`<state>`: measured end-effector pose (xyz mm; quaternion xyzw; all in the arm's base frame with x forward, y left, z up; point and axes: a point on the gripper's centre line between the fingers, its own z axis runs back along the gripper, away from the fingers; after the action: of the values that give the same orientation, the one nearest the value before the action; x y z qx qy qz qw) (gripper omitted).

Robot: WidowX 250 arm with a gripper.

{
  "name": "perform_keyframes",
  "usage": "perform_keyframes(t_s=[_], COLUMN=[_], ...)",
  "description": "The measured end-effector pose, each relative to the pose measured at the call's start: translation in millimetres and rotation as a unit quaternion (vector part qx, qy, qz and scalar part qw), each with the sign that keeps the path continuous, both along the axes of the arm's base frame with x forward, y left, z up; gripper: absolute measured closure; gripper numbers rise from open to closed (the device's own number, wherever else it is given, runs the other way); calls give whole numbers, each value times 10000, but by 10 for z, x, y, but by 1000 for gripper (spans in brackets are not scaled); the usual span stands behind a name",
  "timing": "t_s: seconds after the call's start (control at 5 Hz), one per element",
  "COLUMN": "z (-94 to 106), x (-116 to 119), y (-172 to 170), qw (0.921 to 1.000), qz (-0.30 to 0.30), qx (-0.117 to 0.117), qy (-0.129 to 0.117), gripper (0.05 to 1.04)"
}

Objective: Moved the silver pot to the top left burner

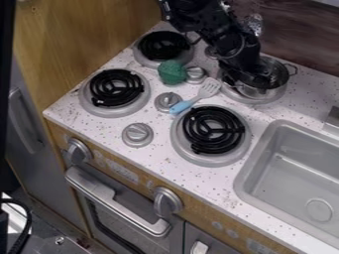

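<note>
The silver pot (266, 91) stands on the back right burner (233, 94), its metal handle sticking out at its right side. My gripper (250, 73) hangs over the pot's left part, its lower end at or inside the rim. Whether it touches the pot, I cannot tell. At the upper left is the top left burner (163, 46), a black coil with no pot on it.
A green ball-like object (172, 72) lies just below the top left burner, beside a silver knob (196, 74). A blue-handled spatula (197, 97) lies between the burners. Two front burners, more knobs and the grey sink (291, 168) are nearer the camera.
</note>
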<state>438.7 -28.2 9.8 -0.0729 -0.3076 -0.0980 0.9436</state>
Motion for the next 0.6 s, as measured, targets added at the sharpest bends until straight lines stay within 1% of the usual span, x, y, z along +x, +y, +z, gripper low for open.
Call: perform_keyframes(t_s=[0.2,0.4,0.6], z=[-83,-192,-312], x=[47,68,107], y=[-157,-251,-276], qw=[9993,9978,9984], qz=[-362,-567,-491], qx=[-4,286,192], qy=[-4,176,191], gripper=[89,89,89])
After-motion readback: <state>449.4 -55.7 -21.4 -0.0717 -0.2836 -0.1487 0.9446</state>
